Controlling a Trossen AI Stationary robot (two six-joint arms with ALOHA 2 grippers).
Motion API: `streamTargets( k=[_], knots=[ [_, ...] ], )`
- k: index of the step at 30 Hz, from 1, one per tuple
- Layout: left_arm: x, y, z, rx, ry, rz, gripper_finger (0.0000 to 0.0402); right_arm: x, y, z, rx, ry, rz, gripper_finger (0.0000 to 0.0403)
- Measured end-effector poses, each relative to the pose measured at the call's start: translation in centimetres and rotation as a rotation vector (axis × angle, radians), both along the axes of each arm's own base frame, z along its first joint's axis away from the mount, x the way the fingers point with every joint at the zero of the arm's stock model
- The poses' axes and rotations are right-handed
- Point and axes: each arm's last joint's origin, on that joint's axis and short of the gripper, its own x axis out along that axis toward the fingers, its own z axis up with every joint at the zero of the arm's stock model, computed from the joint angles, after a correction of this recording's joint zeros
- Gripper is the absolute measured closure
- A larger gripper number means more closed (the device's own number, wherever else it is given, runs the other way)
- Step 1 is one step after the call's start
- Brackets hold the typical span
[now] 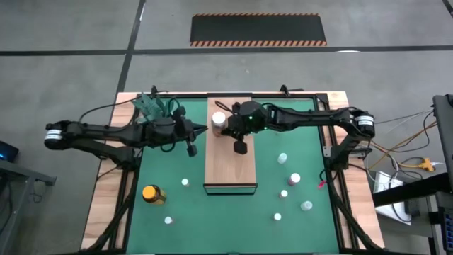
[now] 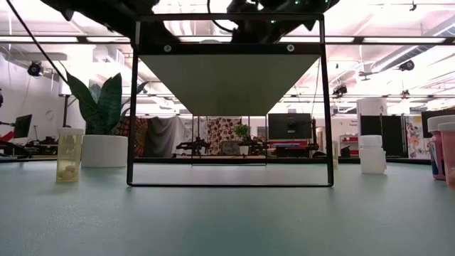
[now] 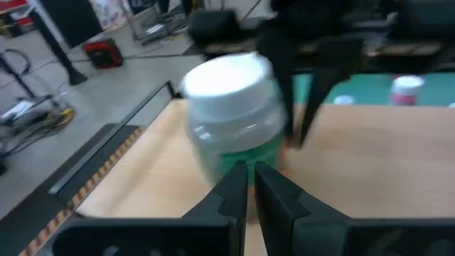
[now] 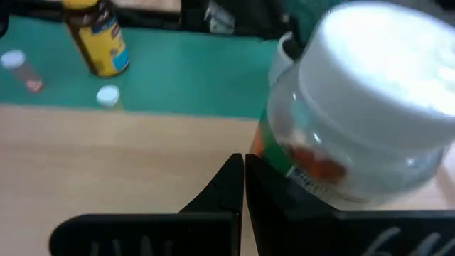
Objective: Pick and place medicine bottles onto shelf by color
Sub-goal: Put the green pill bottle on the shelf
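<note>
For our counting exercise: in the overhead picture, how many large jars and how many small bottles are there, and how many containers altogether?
Large jars: 2, the yellow-lidded jar and the white-lidded jar
Small bottles: 7
Total: 9

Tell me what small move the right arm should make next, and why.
Probably back the right end effector away. The white-lidded clear jar already stands on the light-brown wooden shelf, ungripped beside shut fingers; small bottles remain on the green mat.

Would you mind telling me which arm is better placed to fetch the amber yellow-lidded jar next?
Left, probably. The amber yellow-lidded jar stands on the green mat's left side, nearer the left gripper; the right gripper hangs over the light-brown wooden shelf.
</note>
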Motion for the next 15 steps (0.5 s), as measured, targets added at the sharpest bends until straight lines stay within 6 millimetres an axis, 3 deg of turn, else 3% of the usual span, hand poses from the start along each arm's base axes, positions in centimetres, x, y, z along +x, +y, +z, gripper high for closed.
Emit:
streamTargets(
  k=[15],
  knots=[
    [0.2, -0.4, -0.8, -0.006, 0.026, -0.028, 0.0391, 3.1, -2.9, -1.1, -0.104, -0.032, -0.173, 0.0394]
  ],
)
